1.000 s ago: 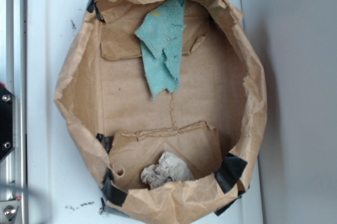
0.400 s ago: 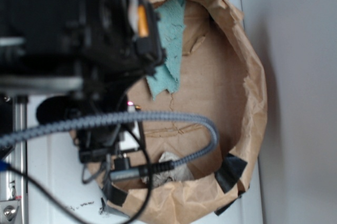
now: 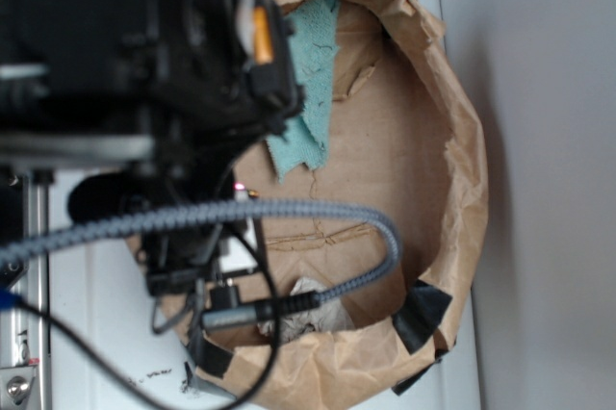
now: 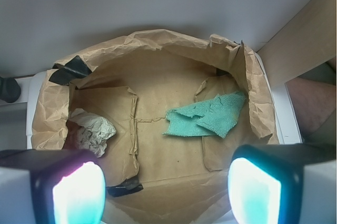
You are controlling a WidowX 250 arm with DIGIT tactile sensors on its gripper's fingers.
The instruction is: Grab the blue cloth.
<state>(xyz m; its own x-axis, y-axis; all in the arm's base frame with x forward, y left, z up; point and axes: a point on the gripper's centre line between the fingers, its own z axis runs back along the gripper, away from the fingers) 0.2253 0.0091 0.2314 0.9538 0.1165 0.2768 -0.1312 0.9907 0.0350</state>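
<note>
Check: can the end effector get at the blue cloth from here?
Probably yes. The end effector is open above the bag, and the blue cloth lies uncovered on the bag floor, apart from the paper wad.

The black robot arm (image 3: pixel 144 73) fills the upper left, hiding part of the brown paper bag (image 3: pixel 452 169). The blue cloth (image 3: pixel 306 92) lies inside it, partly covered. A grey braided cable (image 3: pixel 318 213) loops across, above a crumpled grey-white wad (image 3: pixel 308 294).

Black, boxy arm (image 3: pixel 144 64) with an orange stripe; grey braided cable (image 3: pixel 289 213) plus thin black wires below it. Hand (image 4: pixel 167 192) with two black-edged, cyan-glowing fingers (image 4: pixel 79 192).
</note>
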